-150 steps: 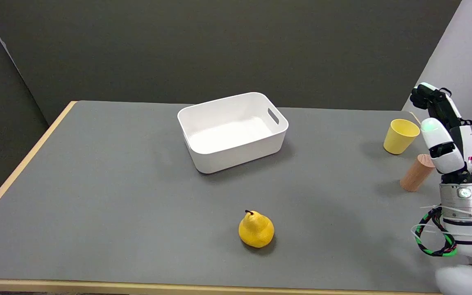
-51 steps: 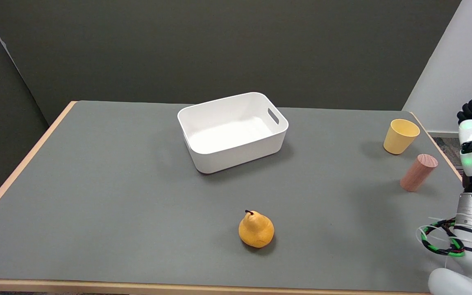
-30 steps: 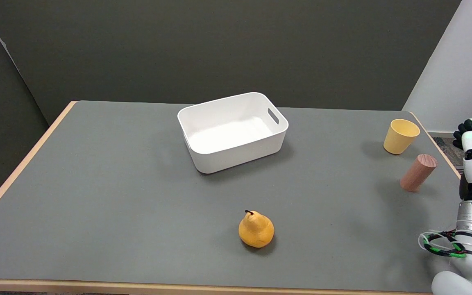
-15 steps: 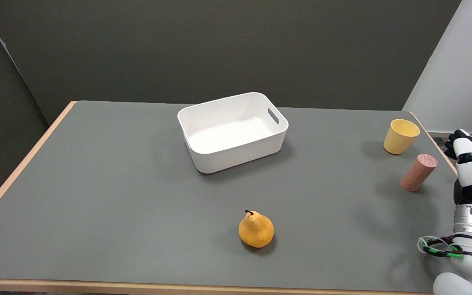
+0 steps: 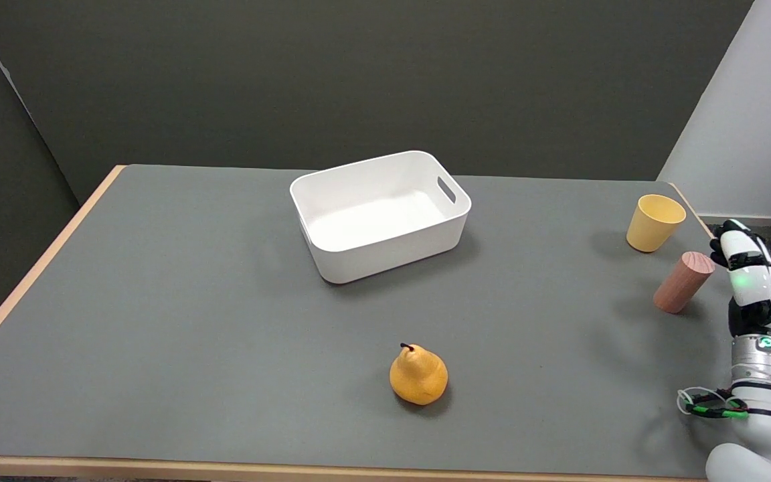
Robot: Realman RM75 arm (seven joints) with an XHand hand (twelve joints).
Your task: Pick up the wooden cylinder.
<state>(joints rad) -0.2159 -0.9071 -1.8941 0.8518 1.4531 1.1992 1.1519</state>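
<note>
One wooden cylinder (image 5: 683,282) stands near the right edge of the grey table (image 5: 191,321), its flat top facing the camera. Just to its right the right hand (image 5: 747,278) is held about level, pointing toward the back, close beside the cylinder's top; whether the two touch cannot be told. It holds nothing, and how its fingers lie, spread or curled, cannot be made out from this side. Behind the cylinder, a little apart, stands a yellow cup (image 5: 654,223). Well to the left sits a white bin (image 5: 380,214), and nearer the front edge a yellow pear (image 5: 418,375)
</note>
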